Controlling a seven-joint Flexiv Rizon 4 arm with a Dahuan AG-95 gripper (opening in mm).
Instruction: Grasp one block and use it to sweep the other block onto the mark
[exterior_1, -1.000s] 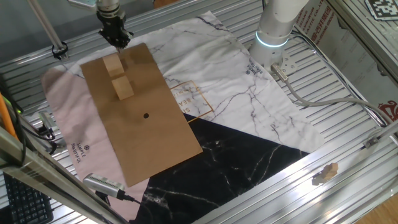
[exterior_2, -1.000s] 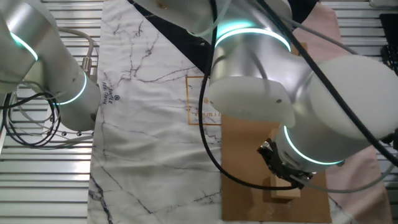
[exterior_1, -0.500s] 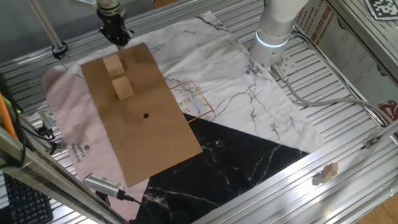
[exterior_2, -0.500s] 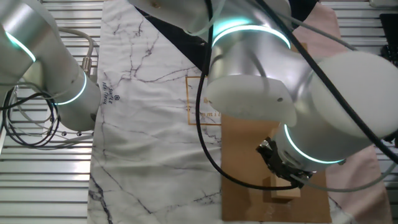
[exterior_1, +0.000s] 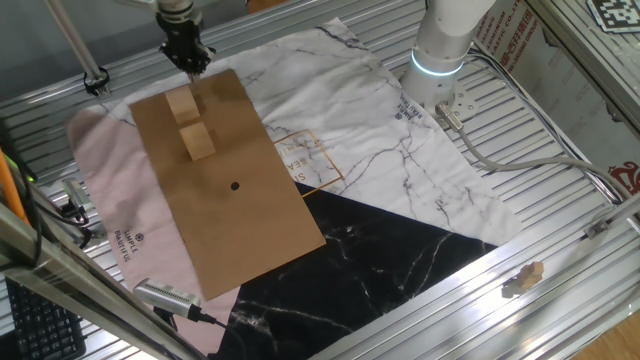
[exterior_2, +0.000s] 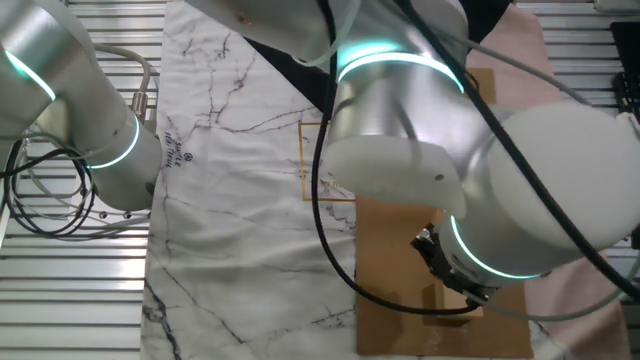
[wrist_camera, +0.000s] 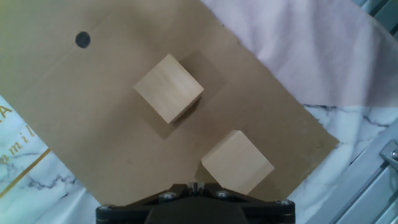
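Hand (exterior_1: 187, 62) hovers over the far block (wrist_camera: 237, 162) from the mark (wrist_camera: 83, 40), finger spacing can't tell; light rigid wood, pinch opposite flat faces.

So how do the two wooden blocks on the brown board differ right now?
The near block lies just ahead of the gripper, close to the board's far edge; the far block sits closer to the black dot. In the hand view their edges point slightly differently, so they are not quite square to each other. Both are pale, cube-like, similar-sized, flat on the board, apart and ungrasped.
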